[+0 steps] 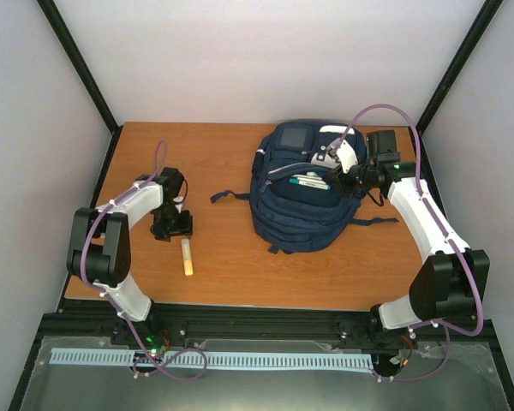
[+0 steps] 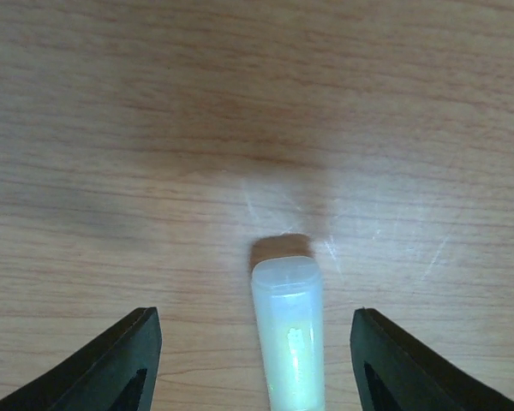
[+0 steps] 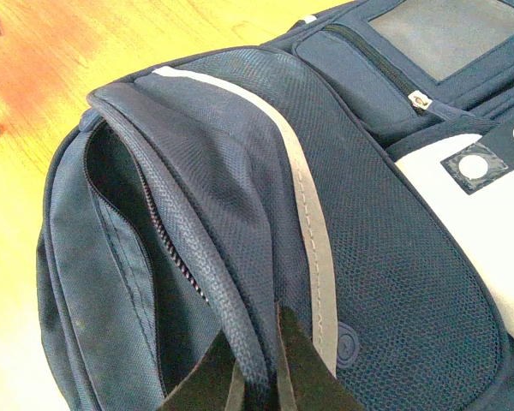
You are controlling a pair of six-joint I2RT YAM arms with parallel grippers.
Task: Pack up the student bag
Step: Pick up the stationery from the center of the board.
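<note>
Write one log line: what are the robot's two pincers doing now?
left pincer: open over pale tube | right pincer: shut on student bag zipper rim, pocket open

**Pale booth around a wooden bench**

The bench (image 1: 231,257) has an orange-brown wood-grain top, which shows fine pale scratches in the left wrist view. A plain white back wall (image 1: 274,60) rises behind it. Pale grey side walls stand on the left (image 1: 26,128) and right (image 1: 497,171). Black frame posts (image 1: 79,68) slant up from the far corners. A dark metal rail (image 1: 257,321) runs along the near edge. Below it, a white slotted strip (image 1: 240,360) lies on a grey sheet (image 1: 265,390). The light is soft and even, throwing only faint shadows.
</note>
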